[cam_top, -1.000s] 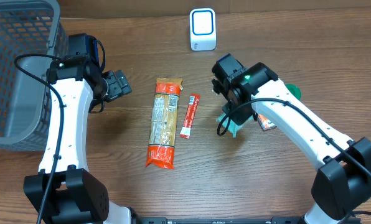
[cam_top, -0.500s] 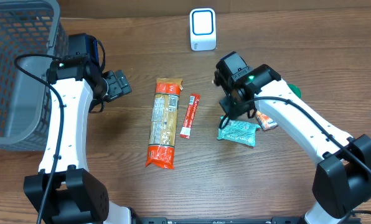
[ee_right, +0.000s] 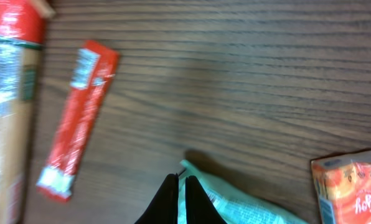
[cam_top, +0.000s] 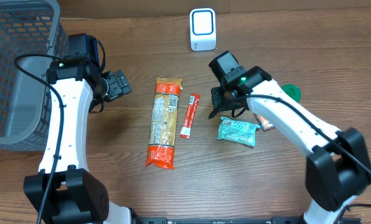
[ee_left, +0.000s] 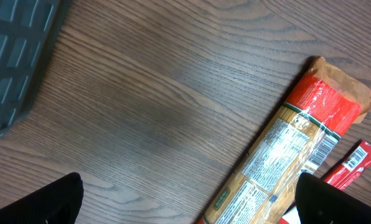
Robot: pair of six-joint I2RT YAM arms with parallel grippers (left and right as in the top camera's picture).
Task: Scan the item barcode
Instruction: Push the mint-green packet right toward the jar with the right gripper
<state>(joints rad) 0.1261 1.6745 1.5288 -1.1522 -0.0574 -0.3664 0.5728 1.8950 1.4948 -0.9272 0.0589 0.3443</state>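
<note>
The white barcode scanner (cam_top: pixel 203 29) stands at the back of the table. A teal packet (cam_top: pixel 238 131) lies flat on the wood, and its left corner (ee_right: pixel 201 177) shows in the right wrist view. My right gripper (cam_top: pixel 218 111) (ee_right: pixel 181 180) is shut, its tips low over that corner; whether they pinch it does not show. A long pasta bag (cam_top: pixel 164 121) (ee_left: pixel 285 155) and a red stick packet (cam_top: pixel 189 115) (ee_right: pixel 76 118) lie in the middle. My left gripper (cam_top: pixel 117 84) (ee_left: pixel 188 205) hangs open to the left of the pasta bag, holding nothing.
A grey mesh basket (cam_top: pixel 17 68) fills the far left. An orange carton (cam_top: pixel 264 121) (ee_right: pixel 350 183) lies just right of the teal packet, under the right arm. A green object (cam_top: pixel 291 92) sits behind the arm.
The right gripper opened and let go of the teal packet, which now lies flat on the table. It then shut again and shifted left. The left arm has not moved.
</note>
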